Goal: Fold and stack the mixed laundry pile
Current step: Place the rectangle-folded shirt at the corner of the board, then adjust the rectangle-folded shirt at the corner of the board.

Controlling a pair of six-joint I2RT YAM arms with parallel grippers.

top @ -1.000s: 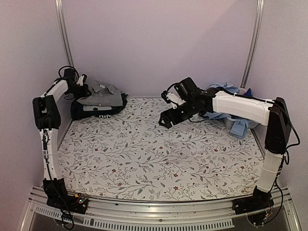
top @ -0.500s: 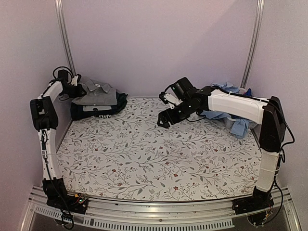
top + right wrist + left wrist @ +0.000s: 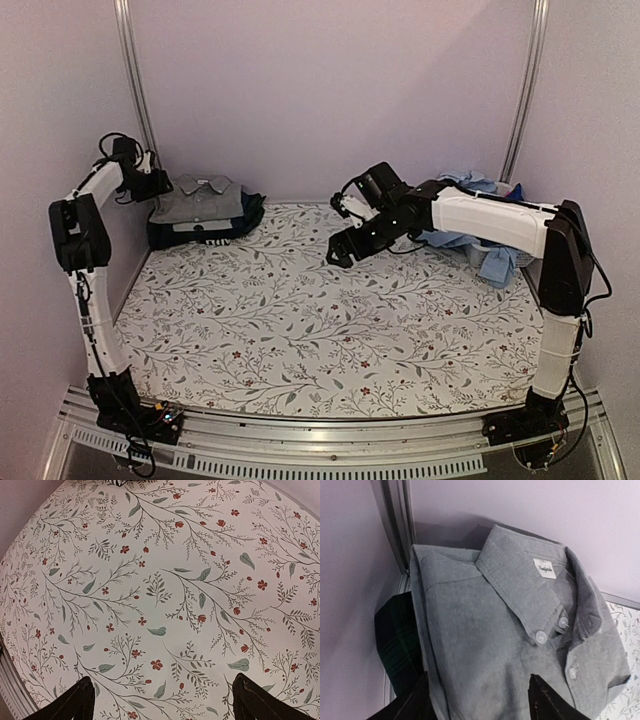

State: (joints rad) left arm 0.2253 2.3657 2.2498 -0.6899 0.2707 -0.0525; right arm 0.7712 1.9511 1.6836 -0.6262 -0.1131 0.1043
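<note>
The left gripper [image 3: 481, 700], jaws apart and empty, hangs over the folded grey shirt [image 3: 495, 625]: soft woven cloth, buttoned collar, topping the far-left stack [image 3: 200, 230] above dark green plaid [image 3: 395, 645]. The right gripper [image 3: 162, 697] gapes over the floral sheet [image 3: 160, 590]; crumpled light-blue shirts [image 3: 495, 262] lie far right.

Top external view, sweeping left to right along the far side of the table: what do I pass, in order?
left end effector → folded grey collared shirt → right end effector → unfolded light blue garments
</note>
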